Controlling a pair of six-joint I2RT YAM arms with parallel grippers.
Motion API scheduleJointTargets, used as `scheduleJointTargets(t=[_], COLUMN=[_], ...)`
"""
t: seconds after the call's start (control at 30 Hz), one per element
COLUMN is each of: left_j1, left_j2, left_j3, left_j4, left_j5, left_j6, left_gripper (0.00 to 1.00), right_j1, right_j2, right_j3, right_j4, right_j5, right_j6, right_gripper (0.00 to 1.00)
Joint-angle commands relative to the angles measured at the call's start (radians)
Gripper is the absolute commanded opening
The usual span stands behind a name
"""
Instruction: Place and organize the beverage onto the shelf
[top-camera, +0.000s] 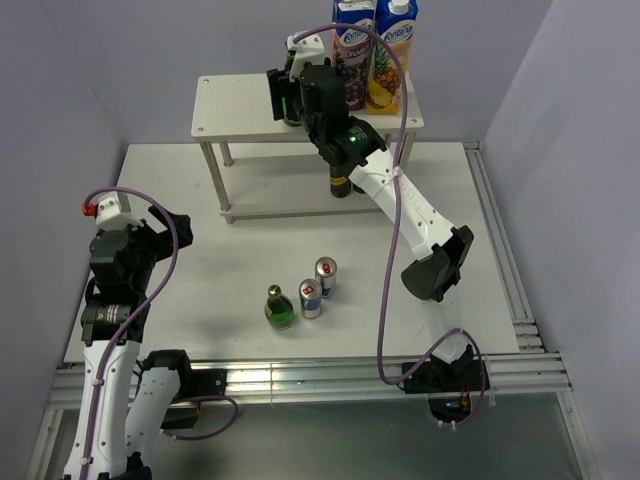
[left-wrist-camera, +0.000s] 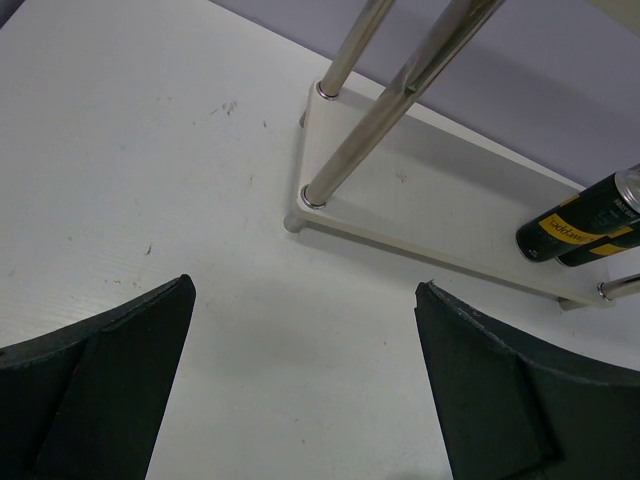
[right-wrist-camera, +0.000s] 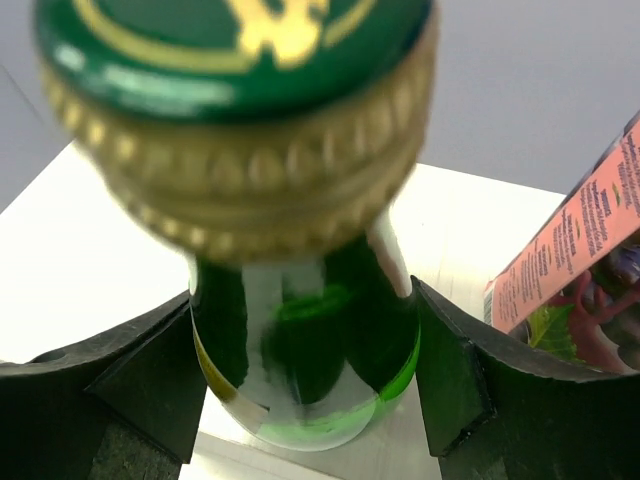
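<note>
My right gripper (top-camera: 288, 97) is shut on a green glass bottle (right-wrist-camera: 310, 340) with a gold-green cap, holding it upright at the top board (top-camera: 235, 108) of the shelf; the fingers (right-wrist-camera: 150, 370) press its sides. Two dark black-gold cans (left-wrist-camera: 575, 228) stand on the shelf's lower board (left-wrist-camera: 450, 215); one shows in the top view (top-camera: 341, 185). On the table stand a second green bottle (top-camera: 279, 308) and two blue-silver cans (top-camera: 311, 298) (top-camera: 326, 277). My left gripper (top-camera: 176, 230) is open and empty above the table, left of the shelf; its jaws stand wide apart in the left wrist view (left-wrist-camera: 305, 290).
Two tall juice cartons (top-camera: 372, 50) stand on the right end of the top board, close beside the held bottle; one shows in the right wrist view (right-wrist-camera: 575, 255). Metal shelf legs (left-wrist-camera: 385, 105) rise ahead of my left gripper. A rail runs along the table's near edge (top-camera: 300, 375).
</note>
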Motion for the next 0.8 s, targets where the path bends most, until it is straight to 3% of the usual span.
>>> scheduleJointTargets(t=[0.0, 0.27, 0.63, 0.73, 0.77], left_j1=[0.007, 0.007, 0.007, 0.007, 0.007], left_j2=[-0.012, -0.013, -0.005, -0.005, -0.005], left_j3=[0.014, 0.014, 0.014, 0.014, 0.014], left_j4=[0.041, 0.041, 0.041, 0.041, 0.041], left_j5=[0.013, 0.013, 0.013, 0.013, 0.013], left_j6=[0.017, 0.017, 0.016, 0.017, 0.016], left_gripper=[0.99, 0.99, 0.99, 0.99, 0.99], right_j1=[0.000, 0.000, 0.010, 0.015, 0.015], right_j2=[-0.004, 0.038, 0.072, 0.090, 0.092], right_j3=[0.058, 0.056, 0.007, 0.004, -0.008], right_j4=[0.130, 0.132, 0.201, 0.201, 0.204], right_j5=[-0.014, -0.008, -0.001, 0.007, 0.010], right_j6=[0.017, 0.018, 0.038, 0.038, 0.038], right_gripper=[0.14, 0.27, 0.29, 0.50, 0.64])
